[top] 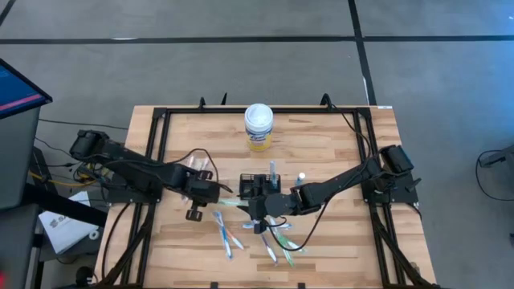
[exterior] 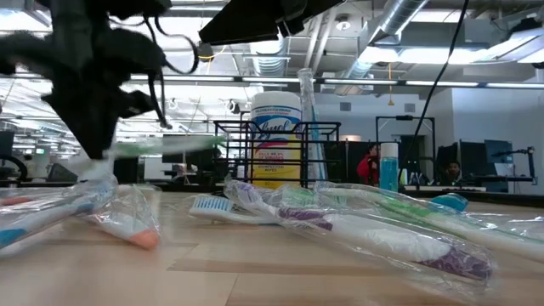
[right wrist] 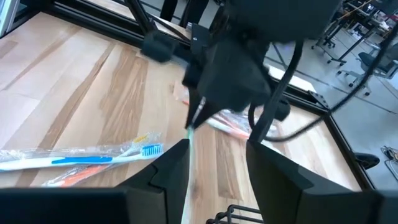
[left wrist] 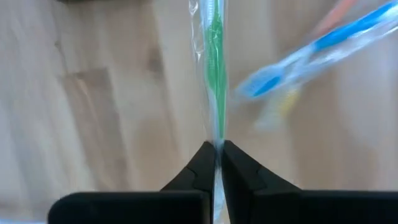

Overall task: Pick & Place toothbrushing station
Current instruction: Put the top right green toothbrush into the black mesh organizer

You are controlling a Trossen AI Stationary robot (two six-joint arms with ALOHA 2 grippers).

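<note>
The toothbrushing station (top: 254, 187), a small black wire holder, stands on the table's middle with an upright toothbrush (top: 273, 170) in it. My left gripper (top: 210, 195) is just left of it, above the table, shut on a green toothbrush in a clear wrapper (top: 230, 202). My right gripper (top: 262, 207) hovers open over the holder's near side. In the right wrist view its fingers (right wrist: 168, 168) frame the left gripper farther off. Several wrapped toothbrushes (top: 226, 233) lie flat on the wood near the front. My left gripper (left wrist: 216, 149) pinches the wrapped green toothbrush near one end (left wrist: 216, 138) between its two fingertips. The fingers come from above, slanting down. The brush (exterior: 161, 146) is lifted clear of the table and sticks out about level toward the holder.
A white canister with a yellow label (top: 259, 127) stands behind the holder near the far edge. Loose wrapped brushes (exterior: 357, 221) spread across the near middle of the table. A black frame (top: 161, 120) runs along the table's sides and far edge.
</note>
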